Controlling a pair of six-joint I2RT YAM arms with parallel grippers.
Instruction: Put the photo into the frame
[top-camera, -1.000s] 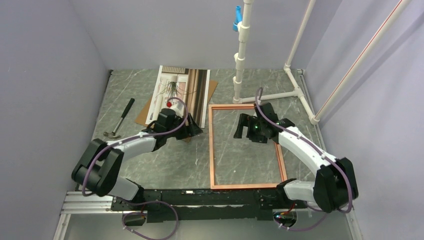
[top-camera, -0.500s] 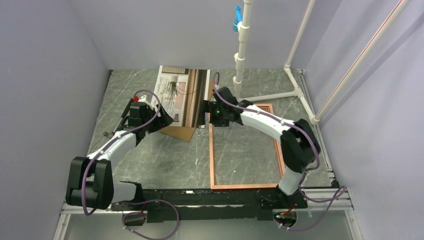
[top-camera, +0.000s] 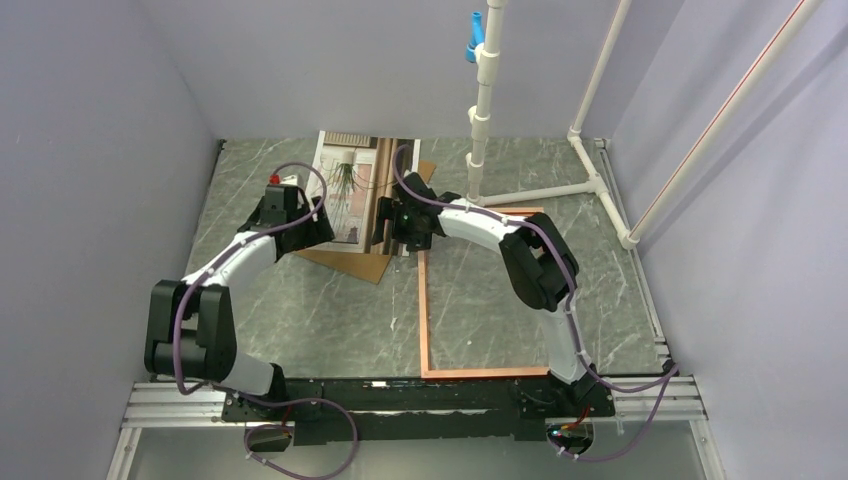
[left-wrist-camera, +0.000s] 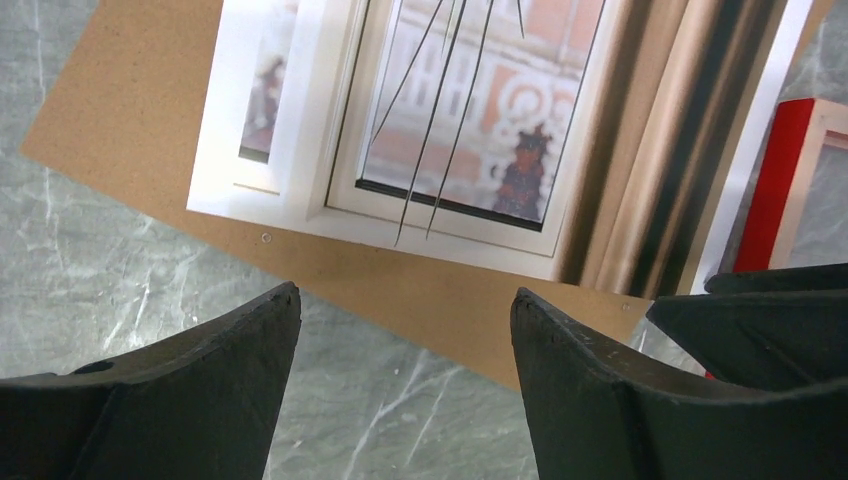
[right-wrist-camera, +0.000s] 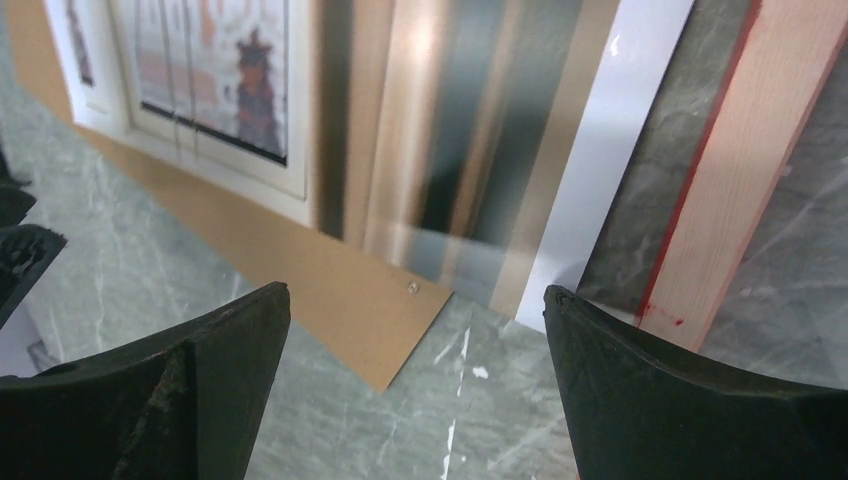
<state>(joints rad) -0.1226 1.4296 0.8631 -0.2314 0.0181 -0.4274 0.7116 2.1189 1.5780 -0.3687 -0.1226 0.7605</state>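
The photo (top-camera: 352, 188) lies face up on a brown backing board (top-camera: 350, 263) at the back of the table. The frame (top-camera: 423, 310) lies flat to its right, copper-orange side up. My left gripper (top-camera: 303, 238) is open and empty above the board's near left edge. My right gripper (top-camera: 397, 238) is open and empty above the photo's near right corner. The left wrist view shows the photo (left-wrist-camera: 480, 130), the board (left-wrist-camera: 130, 120) and the frame's red edge (left-wrist-camera: 780, 180) beyond the left gripper (left-wrist-camera: 403, 295). The right wrist view shows the photo (right-wrist-camera: 450, 130), the board's corner (right-wrist-camera: 340, 300) and the frame (right-wrist-camera: 740, 170) around the right gripper (right-wrist-camera: 415, 292).
A white pipe stand (top-camera: 480, 120) rises behind the frame, with a pipe foot (top-camera: 590, 185) running along the back right. Grey walls close in on the left, back and right. The right arm (top-camera: 530, 255) reaches across the frame's far part.
My right gripper has moved left from over the frame to the photo's near right corner. My left gripper has swung left and back to the board's left edge.
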